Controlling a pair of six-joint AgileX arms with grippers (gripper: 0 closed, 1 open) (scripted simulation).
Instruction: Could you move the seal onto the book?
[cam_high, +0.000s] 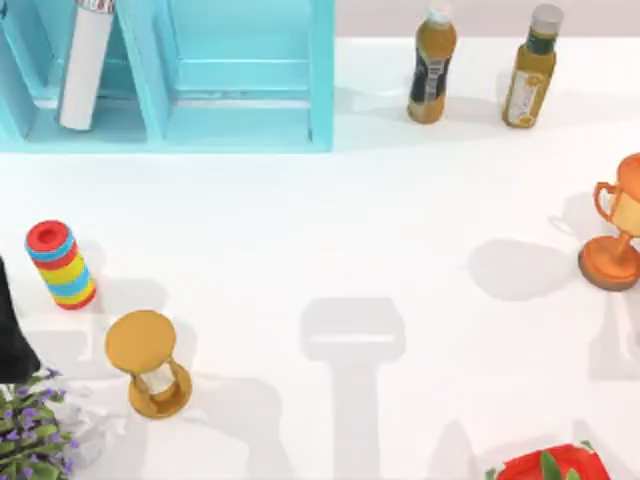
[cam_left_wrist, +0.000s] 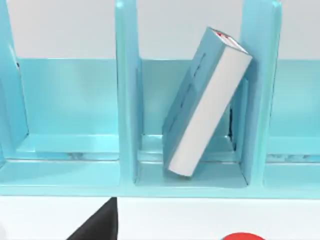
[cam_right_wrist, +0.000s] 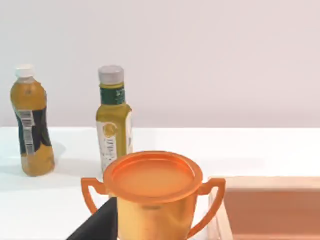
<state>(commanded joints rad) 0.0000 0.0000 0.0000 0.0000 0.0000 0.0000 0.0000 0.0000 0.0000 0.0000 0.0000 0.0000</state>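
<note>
The book (cam_left_wrist: 207, 100), teal-blue with white page edges, leans tilted inside a compartment of the light-blue shelf (cam_left_wrist: 127, 100). From above, the book (cam_high: 85, 60) stands in the shelf's (cam_high: 320, 75) left part at the back left. The seal is out of view. A dark piece of my left arm (cam_high: 12, 325) sits at the table's left edge, and a dark corner of my left gripper (cam_left_wrist: 97, 225) points toward the shelf. A dark corner of my right gripper (cam_right_wrist: 100, 222) sits just before an orange trophy (cam_right_wrist: 152, 195).
Two yellow-brown bottles (cam_high: 432, 65) (cam_high: 530, 68) stand at the back right. The trophy (cam_high: 615, 225) is at the right edge. A striped cylinder (cam_high: 60, 265), a golden hourglass (cam_high: 148, 362) and a purple plant (cam_high: 30, 430) crowd the front left. A red object (cam_high: 545, 465) lies front right.
</note>
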